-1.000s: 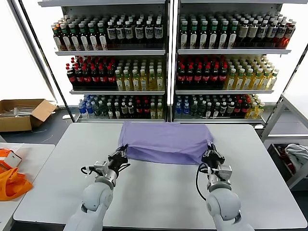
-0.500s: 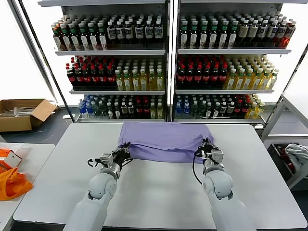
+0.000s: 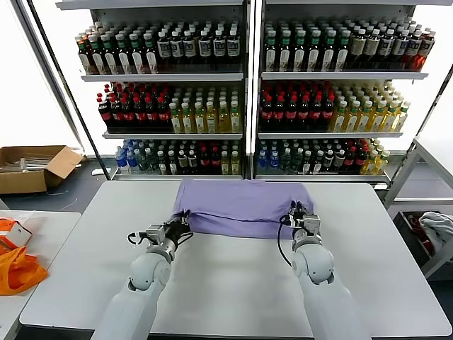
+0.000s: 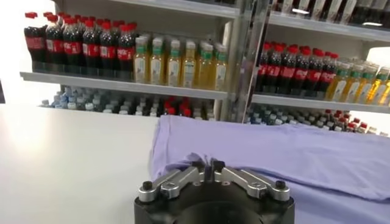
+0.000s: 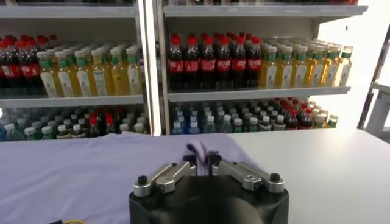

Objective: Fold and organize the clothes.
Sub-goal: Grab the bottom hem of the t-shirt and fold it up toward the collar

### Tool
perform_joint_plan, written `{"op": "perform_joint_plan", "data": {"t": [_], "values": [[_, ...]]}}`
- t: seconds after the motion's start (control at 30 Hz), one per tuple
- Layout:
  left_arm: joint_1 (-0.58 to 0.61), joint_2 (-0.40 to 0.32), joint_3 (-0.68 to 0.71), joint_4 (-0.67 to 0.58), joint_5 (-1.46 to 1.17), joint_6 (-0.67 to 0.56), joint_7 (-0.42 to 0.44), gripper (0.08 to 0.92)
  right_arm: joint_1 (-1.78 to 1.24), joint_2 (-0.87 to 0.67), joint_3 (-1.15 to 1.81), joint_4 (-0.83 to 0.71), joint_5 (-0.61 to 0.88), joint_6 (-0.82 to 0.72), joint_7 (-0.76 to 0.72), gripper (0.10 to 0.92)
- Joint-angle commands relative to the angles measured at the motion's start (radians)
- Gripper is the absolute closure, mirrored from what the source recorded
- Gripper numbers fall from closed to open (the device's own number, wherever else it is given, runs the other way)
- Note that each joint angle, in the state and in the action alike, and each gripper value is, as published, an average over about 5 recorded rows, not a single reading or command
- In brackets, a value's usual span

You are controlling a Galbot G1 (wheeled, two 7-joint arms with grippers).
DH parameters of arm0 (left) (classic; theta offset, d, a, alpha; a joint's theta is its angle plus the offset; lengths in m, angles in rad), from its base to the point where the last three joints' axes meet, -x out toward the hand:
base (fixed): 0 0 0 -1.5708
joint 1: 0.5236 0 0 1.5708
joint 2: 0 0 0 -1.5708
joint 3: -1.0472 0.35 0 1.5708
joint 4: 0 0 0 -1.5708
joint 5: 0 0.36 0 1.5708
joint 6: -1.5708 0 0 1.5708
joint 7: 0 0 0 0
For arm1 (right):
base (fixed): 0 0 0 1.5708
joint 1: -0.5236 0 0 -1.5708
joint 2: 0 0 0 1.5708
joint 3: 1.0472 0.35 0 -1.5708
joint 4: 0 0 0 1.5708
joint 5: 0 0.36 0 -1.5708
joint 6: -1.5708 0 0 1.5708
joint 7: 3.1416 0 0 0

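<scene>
The clothes, a lavender T-shirt (image 3: 241,200), lie folded across the far half of the white table (image 3: 233,283). My left gripper (image 3: 185,227) sits at the shirt's near left corner. In the left wrist view this gripper (image 4: 208,164) has its fingertips close together with a raised pleat of the shirt (image 4: 274,152) between them. My right gripper (image 3: 298,211) is held above the shirt's right end. In the right wrist view a small upright fold of the cloth (image 5: 73,170) sits between its parted fingers. The shirt's print is hidden.
Tall shelves of bottles (image 3: 241,92) stand right behind the table's far edge. An orange bag (image 3: 18,269) lies on a side table at the left, with a cardboard box (image 3: 32,166) on the floor beyond. A pale cloth (image 3: 437,228) sits low at the right.
Both grippers have moved away from me, carrying the shirt's near edge down over the shirt. A front strip still shows below the fold line and the shirt lies as a shorter, flatter fold.
</scene>
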Motion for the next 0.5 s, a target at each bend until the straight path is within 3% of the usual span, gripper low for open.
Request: {"op": "perform_joint_plan", "data": {"t": [0.03, 0.37, 0.5], "values": [[0.041, 0.006, -0.013, -0.082, 0.006, 0.032, -0.006, 0.705, -0.028, 0.024, 0.037, 0.070, 0.045, -0.007, 0.054, 0.568], [0.112, 0.027, -0.021, -0.187, 0.063, 0.093, -0.011, 0.419, -0.186, -0.019, 0.077, 0.196, 0.041, -0.036, 0.081, 0.282], [0.109, 0.027, -0.024, -0.173, 0.065, 0.095, -0.013, 0.307, -0.232, -0.026, 0.095, 0.234, 0.045, -0.047, 0.088, 0.215]]}}
